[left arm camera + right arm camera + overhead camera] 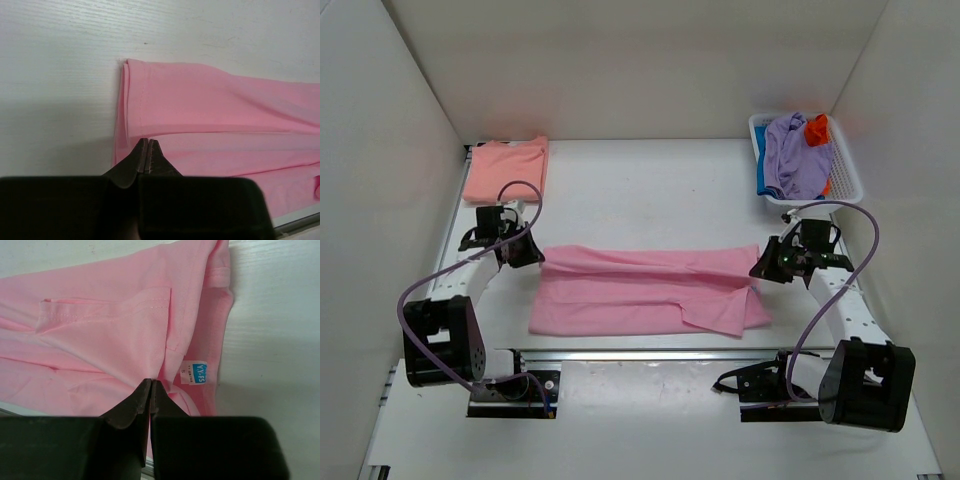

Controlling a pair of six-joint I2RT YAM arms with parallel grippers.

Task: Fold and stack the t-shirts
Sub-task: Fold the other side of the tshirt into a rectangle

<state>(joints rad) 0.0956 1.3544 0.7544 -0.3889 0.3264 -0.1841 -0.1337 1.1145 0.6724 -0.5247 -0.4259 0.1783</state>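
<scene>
Now, left tool [146, 145] empty, right tool [151, 385] clamped on pink t-shirt [630, 300], salmon t-shirt [507, 170], basket [847, 170] beyond

Lab: white-walled enclosure [640, 60] around table [650, 190]

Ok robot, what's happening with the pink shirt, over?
Left gripper empty, right gripper shut on pink t-shirt, one each end. Shirt partly folded lengthwise. Nothing blocking.

table [650, 190] | pink t-shirt [630, 300] spread | salmon t-shirt [507, 168] seemingly folded | basket [850, 172] far-right
</scene>
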